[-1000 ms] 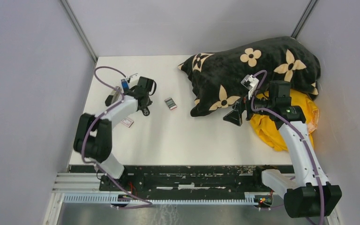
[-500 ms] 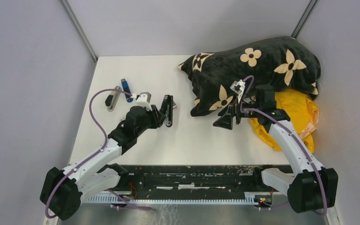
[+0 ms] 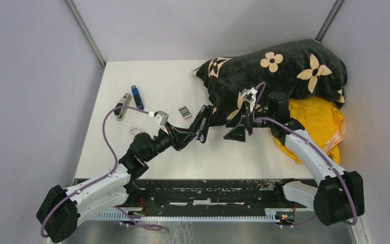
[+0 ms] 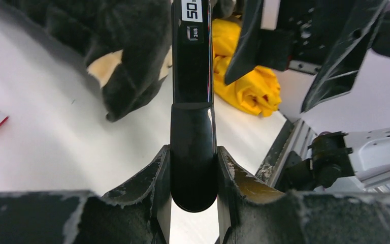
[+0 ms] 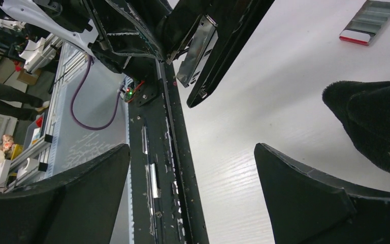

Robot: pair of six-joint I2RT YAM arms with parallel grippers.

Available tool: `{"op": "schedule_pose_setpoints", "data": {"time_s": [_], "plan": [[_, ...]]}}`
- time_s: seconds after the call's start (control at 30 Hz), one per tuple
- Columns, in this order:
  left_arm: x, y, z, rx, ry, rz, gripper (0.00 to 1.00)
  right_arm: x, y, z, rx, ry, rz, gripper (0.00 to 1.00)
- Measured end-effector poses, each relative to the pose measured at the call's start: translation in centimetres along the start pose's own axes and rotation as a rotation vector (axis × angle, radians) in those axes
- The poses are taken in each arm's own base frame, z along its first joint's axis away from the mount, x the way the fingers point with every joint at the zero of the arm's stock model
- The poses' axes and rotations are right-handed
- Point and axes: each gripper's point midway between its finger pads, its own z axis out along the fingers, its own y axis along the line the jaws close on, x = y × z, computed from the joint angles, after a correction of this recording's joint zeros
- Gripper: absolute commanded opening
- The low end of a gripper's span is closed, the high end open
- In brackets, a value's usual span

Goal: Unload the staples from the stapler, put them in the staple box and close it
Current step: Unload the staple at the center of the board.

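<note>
Stapler [image 3: 203,121], black, clamped by one end in left tool [image 3: 197,134], above mid surface [image 3: 147,76]; right tool [image 3: 237,129] spread wide, empty, near at stapler's 3 o'clock

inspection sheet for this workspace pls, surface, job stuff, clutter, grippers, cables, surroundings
surface: white table, no spills seen
job's things: black stapler lifted off the table, metal magazine showing underneath; loose staples: nothing seen
clutter: blue usb stick, grey-black tool beside it, white-and-red box, small card, black flowered blanket, yellow cloth
grippers: left gripper shut on the stapler; right gripper open, empty, facing the stapler
cables: left purple cable and right purple cable loop beside the arms
surroundings: grey walls, metal rail at near edge
</note>
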Motion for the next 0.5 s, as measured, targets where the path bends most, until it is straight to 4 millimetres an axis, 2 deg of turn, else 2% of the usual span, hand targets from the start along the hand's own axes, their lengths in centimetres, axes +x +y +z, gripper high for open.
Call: {"op": "schedule_pose_setpoints", "data": {"time_s": [0.37,0.5], "plan": [[-1.2,-3.5,2.5,0.150,-0.100,-0.031,0.03,0.8,0.3,3.1,-0.072,-0.042,0.034,1.00],[-1.3,-4.7,3.0,0.198,-0.120,-0.055,0.03,0.3,0.3,3.5,-0.077,-0.072,0.049,0.99]]}}
